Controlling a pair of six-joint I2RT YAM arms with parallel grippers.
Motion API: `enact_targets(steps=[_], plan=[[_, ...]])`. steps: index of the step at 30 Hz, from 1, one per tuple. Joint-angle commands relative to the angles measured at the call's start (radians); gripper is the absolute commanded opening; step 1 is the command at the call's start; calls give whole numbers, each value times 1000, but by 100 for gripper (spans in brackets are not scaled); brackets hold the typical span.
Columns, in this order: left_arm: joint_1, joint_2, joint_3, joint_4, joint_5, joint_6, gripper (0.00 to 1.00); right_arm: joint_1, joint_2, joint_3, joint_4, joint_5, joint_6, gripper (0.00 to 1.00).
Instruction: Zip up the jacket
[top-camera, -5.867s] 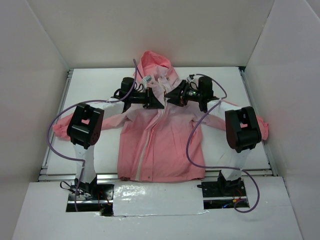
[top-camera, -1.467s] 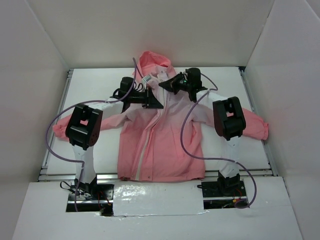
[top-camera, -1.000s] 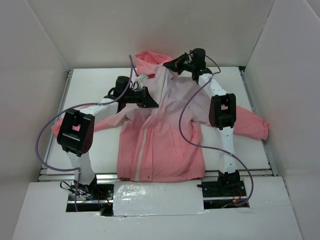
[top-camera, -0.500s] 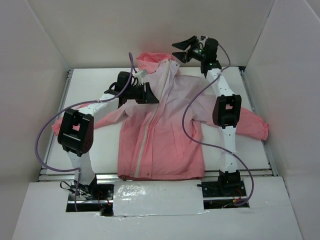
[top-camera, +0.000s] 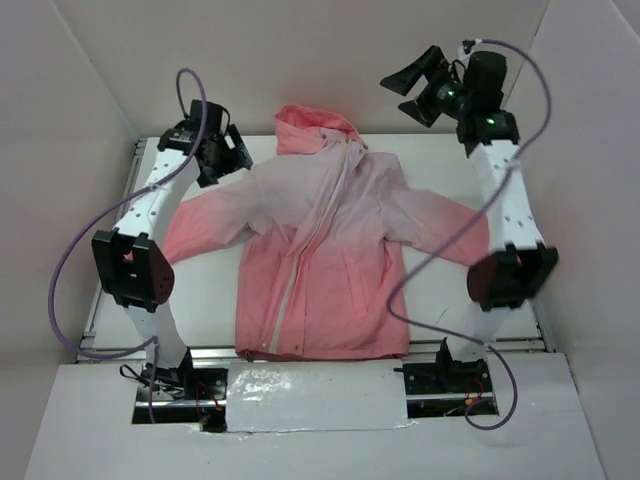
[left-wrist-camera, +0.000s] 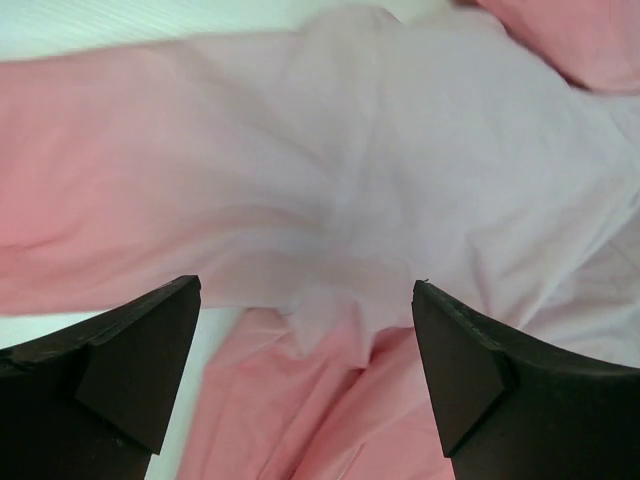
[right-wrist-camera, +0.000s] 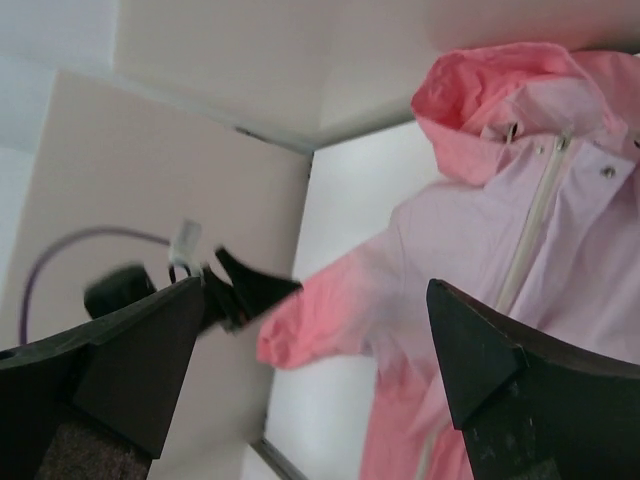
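Note:
The jacket (top-camera: 325, 260) lies flat on the white table, hood (top-camera: 310, 125) at the back and sleeves spread. Its two front panels meet along the light zipper (top-camera: 315, 235), which runs from hem to collar. My left gripper (top-camera: 238, 158) hovers open over the jacket's left shoulder; the left wrist view shows lilac cloth (left-wrist-camera: 380, 150) below my left gripper (left-wrist-camera: 306, 290) and nothing between the fingers. My right gripper (top-camera: 395, 95) is open, raised high at the back right, clear of the jacket. From there the right wrist view looks past my right gripper (right-wrist-camera: 315, 288) onto the zipper (right-wrist-camera: 530, 220).
White walls (top-camera: 90, 120) enclose the table on three sides. A metal rail (top-camera: 120, 215) edges the table on the left. Purple cables (top-camera: 440, 250) loop from both arms, the right one crossing the jacket's right sleeve.
Both grippers have opened and left the collar. The right arm has risen to the back right; the left arm has swung left to the shoulder. The jacket has settled flat.

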Motion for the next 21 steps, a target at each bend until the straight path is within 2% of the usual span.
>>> enact_targets(steps=[1, 2, 3, 4, 5, 7, 11, 15, 16, 17, 21], plan=[[-7, -159, 82, -150, -240, 30, 100, 48, -352, -136, -336, 194, -288, 100], [-7, -211, 82, -161, -268, 33, 99, 59, -491, -170, -378, 249, -311, 100], [-7, -249, 57, -134, -262, 45, 99, 82, -554, -239, -445, 334, -342, 100], [-8, -289, -17, -112, -250, 47, 99, 87, -668, -261, -485, 360, -347, 100], [-8, -368, -51, -95, -239, 45, 99, 88, -718, -276, -528, 383, -348, 100], [-17, -433, -99, -93, -228, 74, 99, 87, -833, -290, -648, 436, -337, 100], [-31, -605, -209, -155, -332, 153, 99, 87, -971, -330, -783, 446, -331, 100], [-30, -795, -340, -238, -389, 128, 99, 97, -1082, -333, -919, 589, -368, 100], [-30, -837, -413, -236, -388, 128, 100, 143, -1130, -342, -926, 645, -367, 100], [-30, -904, -449, -241, -395, 113, 99, 152, -1155, -362, -932, 659, -368, 100], [-30, -1006, -536, -345, -414, 36, 99, 197, -1266, -417, -978, 693, -364, 100]])
